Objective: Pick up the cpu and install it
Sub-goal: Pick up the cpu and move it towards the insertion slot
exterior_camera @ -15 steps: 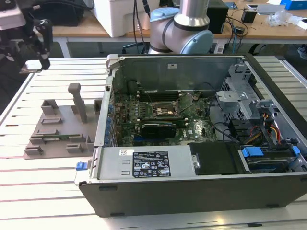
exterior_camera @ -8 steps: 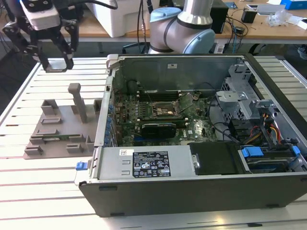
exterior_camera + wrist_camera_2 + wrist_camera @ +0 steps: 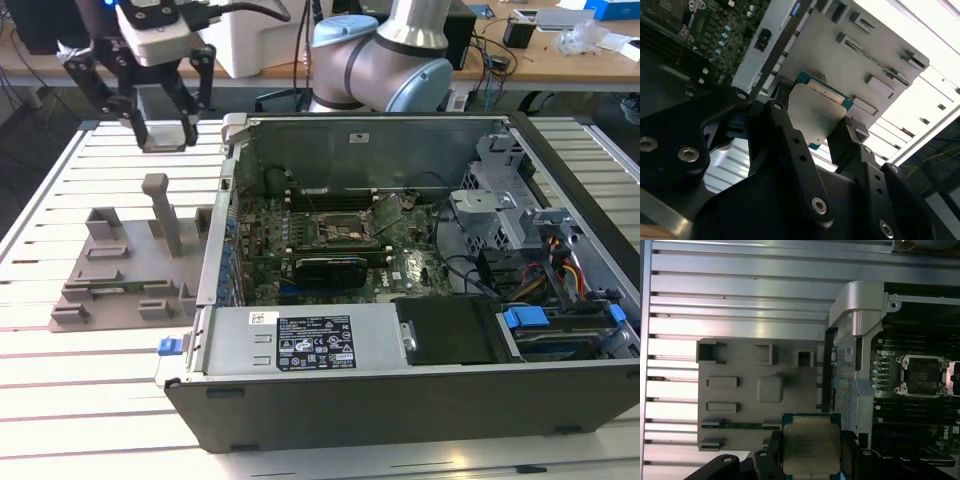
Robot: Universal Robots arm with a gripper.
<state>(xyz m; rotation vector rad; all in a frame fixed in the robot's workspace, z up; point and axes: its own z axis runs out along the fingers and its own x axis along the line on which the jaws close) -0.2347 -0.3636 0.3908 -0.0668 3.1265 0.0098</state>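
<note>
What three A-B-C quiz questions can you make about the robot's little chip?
1. The gripper is: A) at the exterior view's left of the computer case; B) inside it; C) at its right.
2. The cpu has a top coloured: A) red; B) silver; C) black.
3. The fingers are: A) wide open, empty; B) shut on the cpu; C) folded away.
Answers: 1 A: it hangs over the slatted table beside the case. 2 B: pale metal shows in both wrist views. 3 B: they press its two sides.
</note>
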